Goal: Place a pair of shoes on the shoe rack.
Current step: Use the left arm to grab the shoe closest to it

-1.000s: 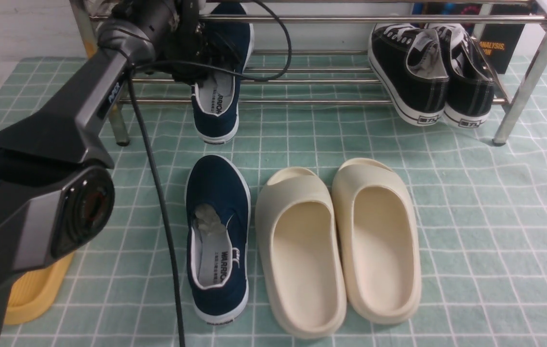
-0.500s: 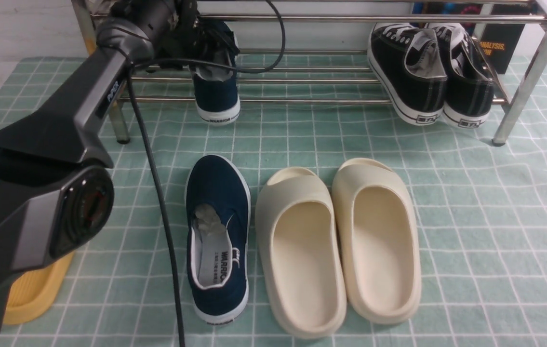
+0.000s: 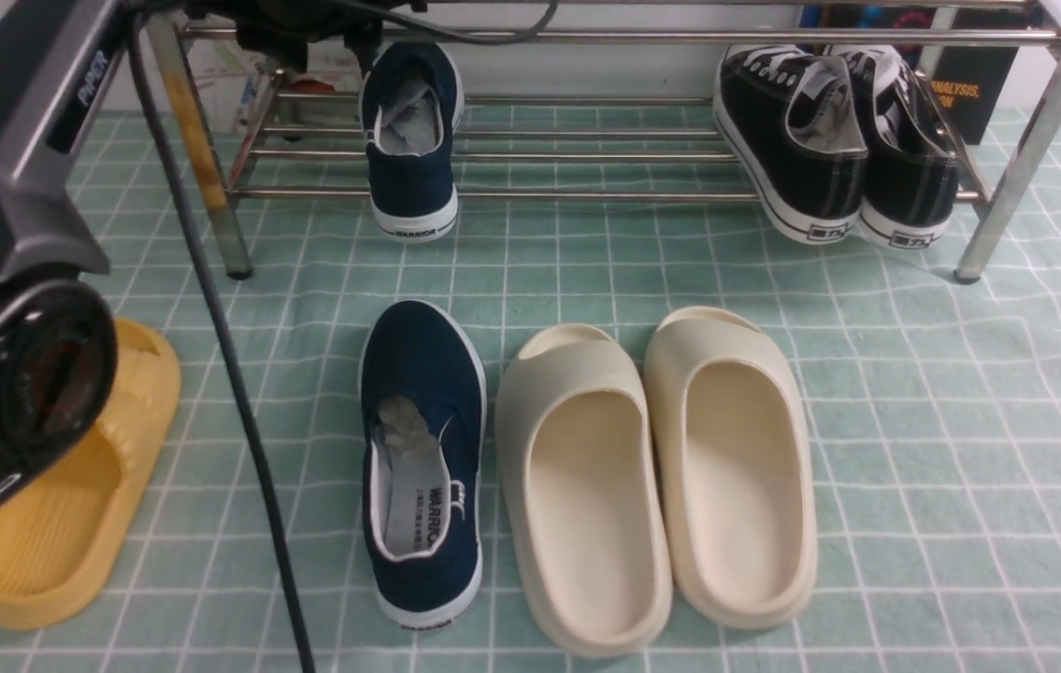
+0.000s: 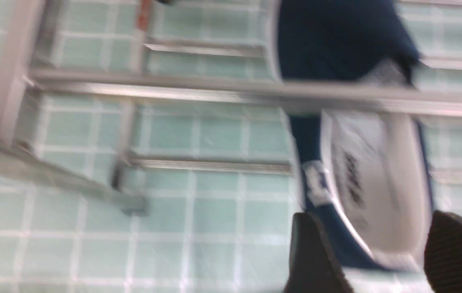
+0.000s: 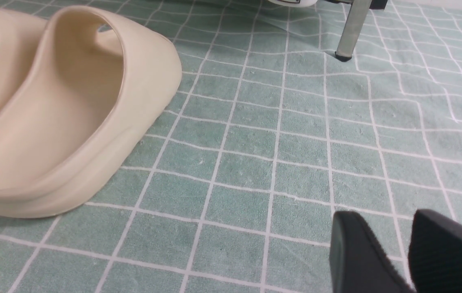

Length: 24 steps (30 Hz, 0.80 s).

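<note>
A navy slip-on [image 3: 411, 140] rests heel-out on the shoe rack [image 3: 586, 196], upper centre-left of the front view. The second slip-on [image 3: 422, 458] lies on the green mat [image 3: 913, 374], lower centre. Left gripper [image 4: 371, 221] and right gripper [image 5: 383, 221] — fingers spread, both empty.

Blur smears the left wrist view: the shoe rack [image 4: 214, 91] rails streak, the navy shoe [image 4: 336, 40] insole print is unreadable, and the left claw [image 4: 377, 260] is cropped to 2 fingertips. In the front view the left arm [image 3: 16, 140] hides part of both yellow slides [image 3: 91, 505]. The right wrist view crops the cream slides [image 5: 72, 114] and the right claw [image 5: 393, 244].
</note>
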Available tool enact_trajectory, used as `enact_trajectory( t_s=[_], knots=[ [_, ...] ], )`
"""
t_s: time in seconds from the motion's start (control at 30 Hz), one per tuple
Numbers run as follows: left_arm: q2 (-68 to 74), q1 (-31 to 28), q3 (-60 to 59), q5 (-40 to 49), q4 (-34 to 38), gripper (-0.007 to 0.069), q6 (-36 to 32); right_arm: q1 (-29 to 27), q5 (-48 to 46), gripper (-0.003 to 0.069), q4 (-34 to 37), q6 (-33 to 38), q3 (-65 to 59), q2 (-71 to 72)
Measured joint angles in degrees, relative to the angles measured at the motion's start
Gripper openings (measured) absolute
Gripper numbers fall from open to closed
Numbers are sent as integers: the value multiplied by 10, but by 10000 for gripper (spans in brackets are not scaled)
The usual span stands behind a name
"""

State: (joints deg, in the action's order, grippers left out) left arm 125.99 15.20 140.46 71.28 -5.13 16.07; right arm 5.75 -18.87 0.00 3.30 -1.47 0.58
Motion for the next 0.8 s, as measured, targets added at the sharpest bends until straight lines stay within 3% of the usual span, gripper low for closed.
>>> enact_trajectory(
  t_s=[0.33, 0.5, 0.73, 0.8],
  knots=[
    [-236, 0, -457, -12, 139, 294, -48, 0, -1, 239, 0, 0, 0, 0],
    [-291, 1, -673, -145, 217, 290, -50, 0, -1, 239, 0, 0, 0, 0],
    [-264, 1, -766, -248, 246, 284, -54, 0, -1, 239, 0, 0, 0, 0],
    [-252, 1, -767, -258, 246, 251, -61, 0, -1, 239, 0, 0, 0, 0]
  ],
)
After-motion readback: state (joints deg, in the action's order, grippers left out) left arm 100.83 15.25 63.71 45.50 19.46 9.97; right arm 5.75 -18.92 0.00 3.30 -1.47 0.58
